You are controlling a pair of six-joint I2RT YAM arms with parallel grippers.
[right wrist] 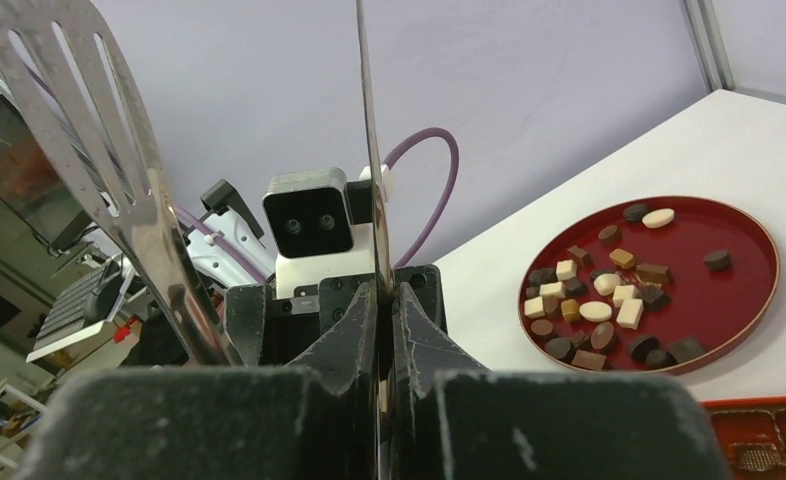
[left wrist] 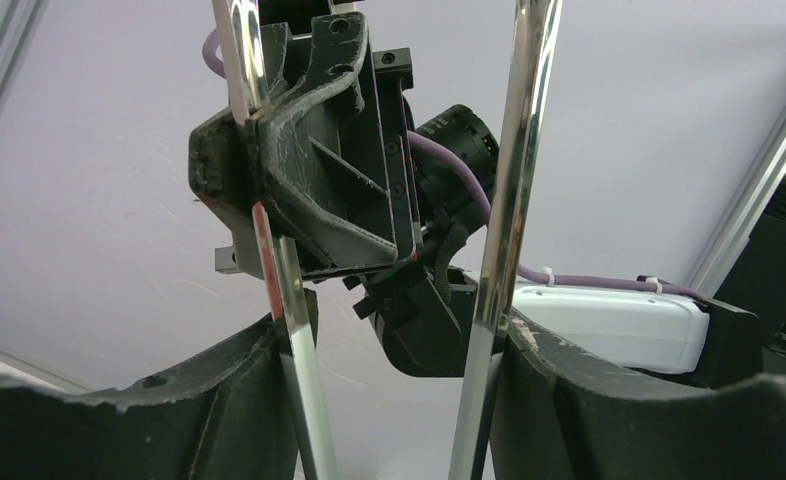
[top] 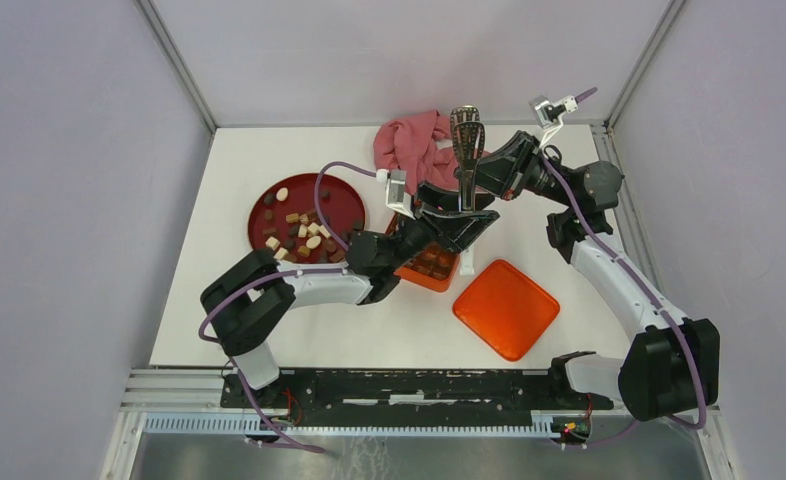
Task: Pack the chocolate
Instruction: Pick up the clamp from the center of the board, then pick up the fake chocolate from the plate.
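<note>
Handover: Over the table (top: pixel 269 330) and right of the plate (right wrist: pixel 739 300), both arms hold the tongs (top: pixel 466 140). Judged best finished by freeing the right grip only once the left spans both legs squarely. The blades can then tip down toward the plate.
Left arm (top: pixel 309 285): Reaches right across the tin (top: pixel 431 268) with the wrist turned upward. The left fingers (left wrist: pixel 149 430) stand apart, grasping the tongs with one metal leg against each inner face.
Right arm (top: pixel 619 280): Stretched forward with the wrist bent left, it meets the tongs above the left grip. The right fingers (right wrist: pixel 424 345) are clenched on a single leg, and the slotted blades stand beyond them.
Chocolate (right wrist: pixel 599 300): Small dark, tan and cream pieces are clustered on the plate, left of the tin. The tin's compartments look dark, but their contents are unclear.
</note>
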